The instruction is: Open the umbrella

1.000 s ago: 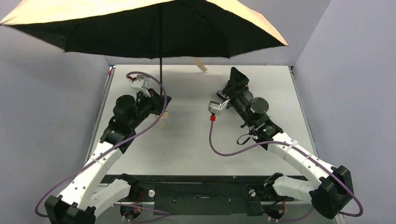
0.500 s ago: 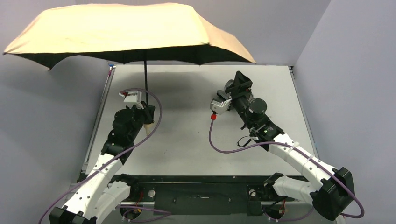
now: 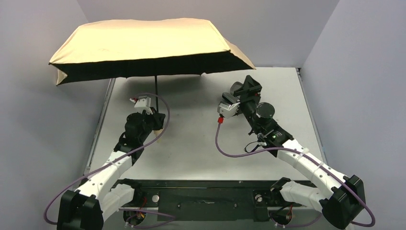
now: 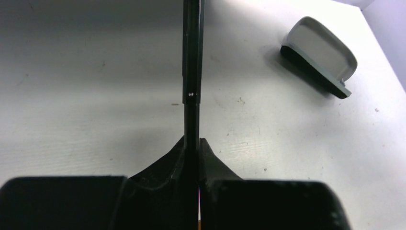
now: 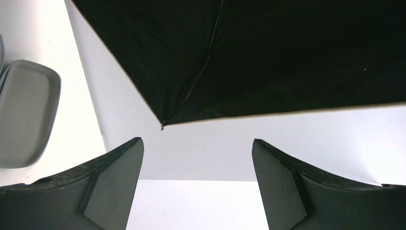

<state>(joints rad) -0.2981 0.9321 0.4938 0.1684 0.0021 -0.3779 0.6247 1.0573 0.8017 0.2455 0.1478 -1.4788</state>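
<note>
Jaws of the left gripper [image 4: 192,143] pinch the umbrella [image 3: 143,40] by its black shaft [image 4: 192,72]; the right gripper [image 5: 197,140] hangs spread, empty. Over the last second the canopy has levelled, tan side up, above the table's [image 3: 201,143] far left. It looks fully open.

Bright, even light; sharp focus; soft shadow under the umbrella [image 3: 143,40].
</note>
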